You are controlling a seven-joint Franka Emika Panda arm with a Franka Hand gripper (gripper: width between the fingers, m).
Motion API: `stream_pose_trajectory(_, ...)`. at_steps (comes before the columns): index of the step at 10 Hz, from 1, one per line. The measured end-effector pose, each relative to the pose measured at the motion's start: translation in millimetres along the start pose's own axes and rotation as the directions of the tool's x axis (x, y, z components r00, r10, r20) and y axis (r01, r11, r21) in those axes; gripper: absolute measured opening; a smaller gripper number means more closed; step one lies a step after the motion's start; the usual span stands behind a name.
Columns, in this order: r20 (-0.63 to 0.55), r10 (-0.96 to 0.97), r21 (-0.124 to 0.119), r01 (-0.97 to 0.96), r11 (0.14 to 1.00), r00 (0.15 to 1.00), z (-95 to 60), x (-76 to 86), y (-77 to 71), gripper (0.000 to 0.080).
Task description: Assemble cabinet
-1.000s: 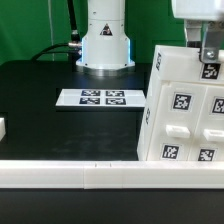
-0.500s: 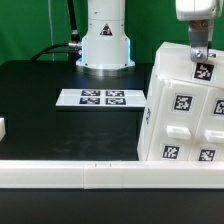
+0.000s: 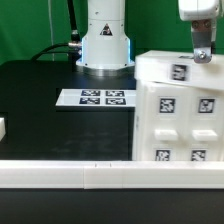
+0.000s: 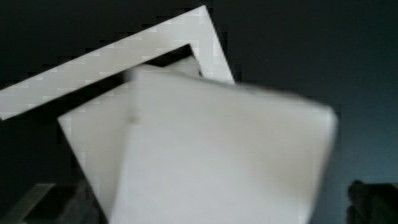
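Cabinet: large white plastic box, standing upright on the black table at the exterior view's right. Front face carries protruding handles and black-and-white tags; one tag on top. Wrist view shows a blurred white panel.

Exterior view low and level across the bench toward the arm base, wrist view pressed close above, both sharing the cabinet

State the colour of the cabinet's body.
White, with black-and-white square tags on the cabinet; clearest in the exterior view.
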State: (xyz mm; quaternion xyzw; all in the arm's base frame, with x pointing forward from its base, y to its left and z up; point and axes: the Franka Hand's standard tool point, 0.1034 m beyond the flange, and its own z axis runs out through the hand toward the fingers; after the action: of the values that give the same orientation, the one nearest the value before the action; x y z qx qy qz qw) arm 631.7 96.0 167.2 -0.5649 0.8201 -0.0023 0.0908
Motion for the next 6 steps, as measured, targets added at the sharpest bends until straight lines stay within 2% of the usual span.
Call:
stream_pose_trajectory(1,0.005,-0.018,0.001,0.018,1.0,1.0,-1.0,-0.5,-1.2,0.0787)
stream_pose_trajectory(3,0.012,-0.049,0.007,0.049,0.999,0.999,-4.6,-2.4,-4.0,0.0796)
stream_pose_trajectory(5,0.054,-0.042,0.022,0.041,0.999,0.998,-15.6,-7.9,-9.5,0.0797)
stream_pose_trajectory(6,0.052,-0.067,0.021,0.066,0.998,0.996,-14.1,-7.7,-8.8,0.0797)
